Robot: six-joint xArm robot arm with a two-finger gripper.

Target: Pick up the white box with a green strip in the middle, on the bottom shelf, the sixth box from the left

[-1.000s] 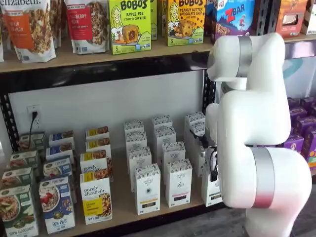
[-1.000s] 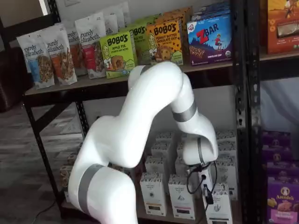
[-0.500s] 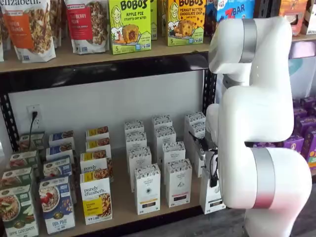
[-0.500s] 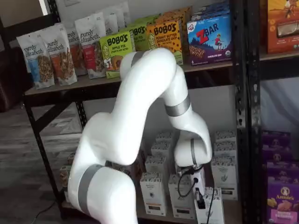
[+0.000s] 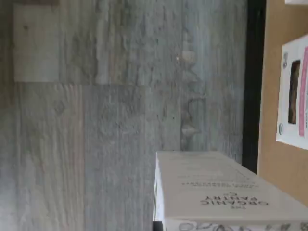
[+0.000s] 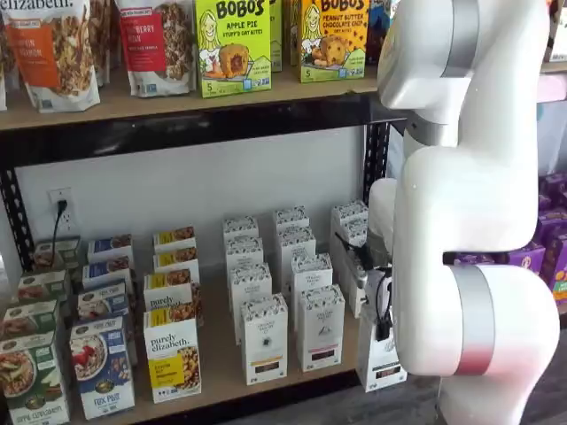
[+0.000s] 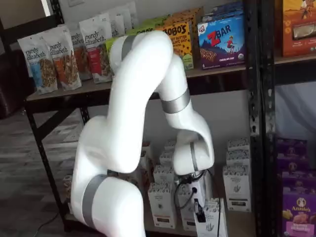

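Observation:
The white box [image 6: 381, 361] is a tall narrow carton with a dark strip low on its front. It hangs out in front of its row past the front edge of the bottom shelf [image 6: 217, 350]. It also shows in a shelf view [image 7: 213, 224], forward of the other cartons. My gripper [image 6: 379, 310] is shut on its top, with a black finger and a cable showing on it in a shelf view [image 7: 200, 211]. The wrist view shows the box's pale printed face [image 5: 226, 192] over the grey floor, beside the shelf's black rail [image 5: 252, 86].
Like white cartons [image 6: 264, 338] [image 6: 321, 326] stand in rows to the left of the held box. Cereal boxes [image 6: 172, 352] fill the shelf's left part. My bulky white arm [image 6: 469, 221] covers the shelf's right end. Purple boxes [image 7: 296, 207] stand in the neighbouring bay.
The gripper and the white box have moved together out of the row past the shelf's front edge. The arm's upper links have risen.

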